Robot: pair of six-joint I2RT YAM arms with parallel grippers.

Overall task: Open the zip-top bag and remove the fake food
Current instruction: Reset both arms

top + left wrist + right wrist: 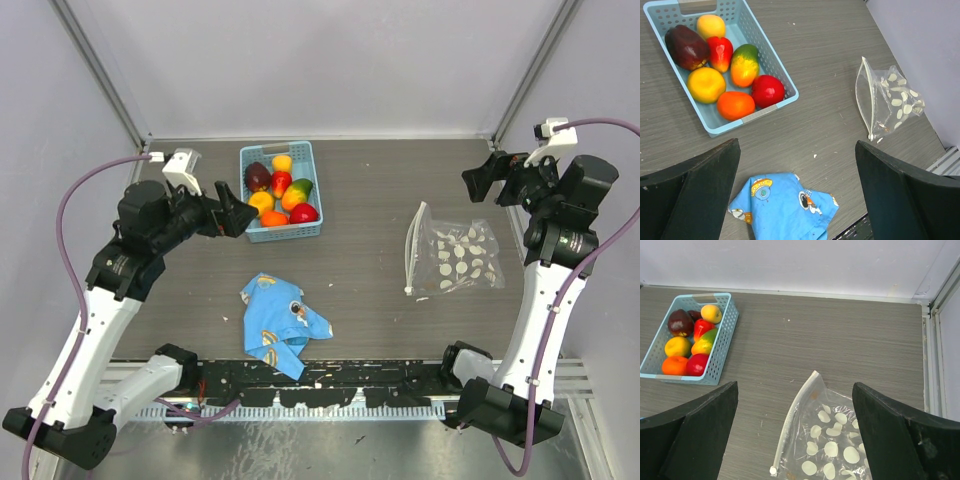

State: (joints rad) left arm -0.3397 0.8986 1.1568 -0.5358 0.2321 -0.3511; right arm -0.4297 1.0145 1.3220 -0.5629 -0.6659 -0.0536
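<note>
The zip-top bag lies flat on the right of the table, clear with white dots, and its white zip strip faces left. I see no food inside it. The fake food, several glossy fruits and vegetables, sits in a light blue basket at the back middle. My left gripper hovers open just left of the basket, holding nothing. My right gripper is raised and open beyond the bag's far end, also holding nothing.
A crumpled blue cartoon-print cloth lies near the front middle of the table. The basket's rim stands between the two arms. Walls close the table in at the back and on both sides.
</note>
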